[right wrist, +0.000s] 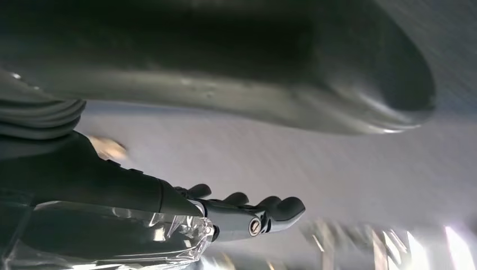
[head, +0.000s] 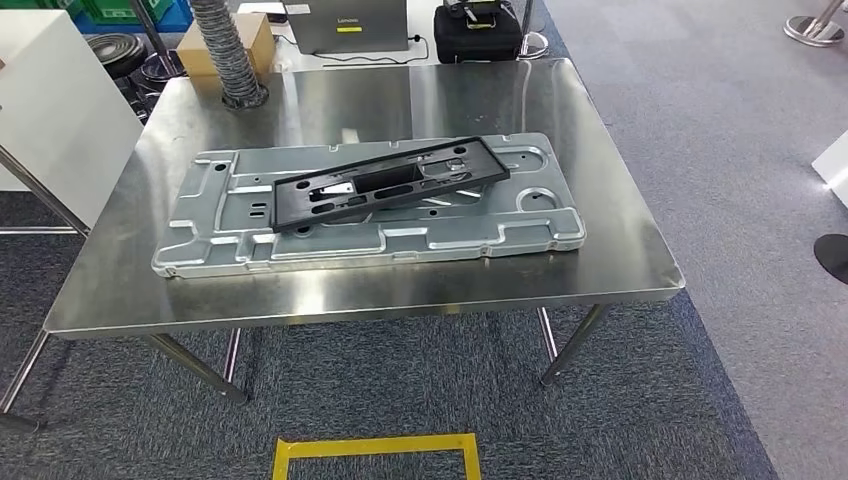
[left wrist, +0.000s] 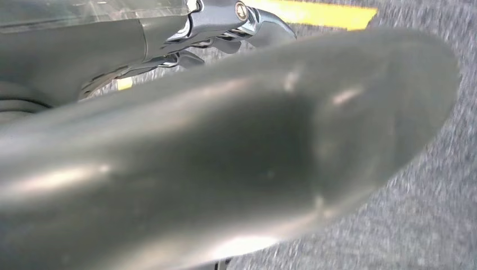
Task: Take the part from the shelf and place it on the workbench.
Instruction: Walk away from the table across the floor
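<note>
A long black plastic frame part [head: 390, 182] lies slantwise on a large grey stamped metal plate [head: 300, 250], which rests flat on the steel workbench [head: 610, 210]. My left hand [left wrist: 197, 146] hangs over grey carpet; its thick thumb looms close to the camera, its darker fingers [left wrist: 247, 22] stay apart from the thumb, and nothing is held. My right hand [right wrist: 140, 191] also hangs over the floor, with its fingers [right wrist: 270, 211] slightly bent, well away from the thumb [right wrist: 253, 79], and nothing between them.
At the workbench's back left a ribbed grey hose [head: 228, 50] stands in front of a cardboard box [head: 262, 35]. A laptop [head: 347, 25] and a black case [head: 478, 32] lie behind the bench. A white cabinet [head: 50, 100] stands at the left. A yellow floor marking [head: 375, 455] lies before me.
</note>
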